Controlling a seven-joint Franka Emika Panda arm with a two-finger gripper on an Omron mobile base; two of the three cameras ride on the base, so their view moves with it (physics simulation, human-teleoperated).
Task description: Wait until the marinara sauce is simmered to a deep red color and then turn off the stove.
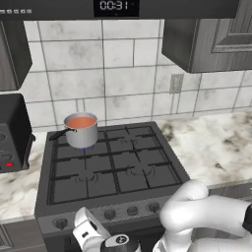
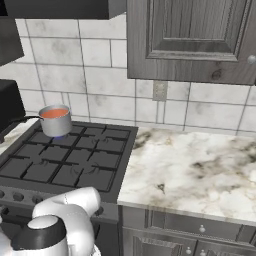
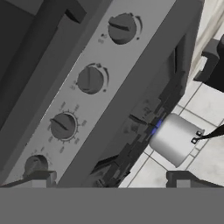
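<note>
On the far left of the stove, at its back left burner, we see the saucepan holding the marinara sauce, which reads as orange-red, not yet a deep red to our eye. A small blue flame shows under the pan in the hand view, so that burner is lit. We judge we are in the waiting step, already set up for the shut-off.

Moving right along the stove front, the row of knobs sits just ahead of the gripper, whose fingertips stand wide apart with nothing between them. The nearest knob lies just beyond the left fingertip. Which knob feeds the lit burner we cannot tell for sure.

Next, we expect to watch the colour, then close on the right knob and twist it off.

Further right, the arm is folded low in front of the stove, elbow bent, hand pointing at the knob panel.
</note>
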